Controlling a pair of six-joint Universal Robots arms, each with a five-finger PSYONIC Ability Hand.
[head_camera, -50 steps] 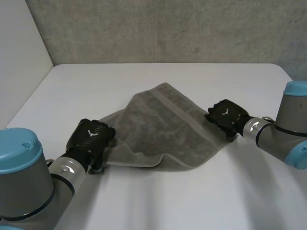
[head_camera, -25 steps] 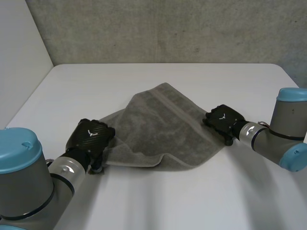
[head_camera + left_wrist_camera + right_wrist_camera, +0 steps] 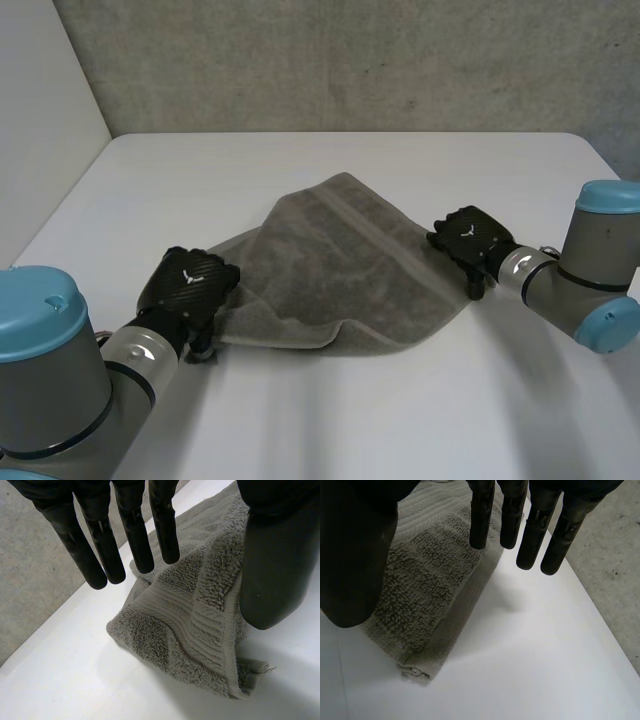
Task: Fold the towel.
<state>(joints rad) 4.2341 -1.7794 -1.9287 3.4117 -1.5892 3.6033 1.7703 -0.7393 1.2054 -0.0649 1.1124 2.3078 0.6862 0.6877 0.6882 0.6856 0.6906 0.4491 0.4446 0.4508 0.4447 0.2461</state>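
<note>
The grey towel [image 3: 340, 268] lies lengthwise from left hand [image 3: 190, 284] to right hand [image 3: 468, 237], both spread open above its end corners.

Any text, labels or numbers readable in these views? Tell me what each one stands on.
No readable words or numbers in any view.
Left hand: small white emblem on its back, no letters.
Right hand: the same white emblem, no letters.
Towel: no tag or print visible.
</note>
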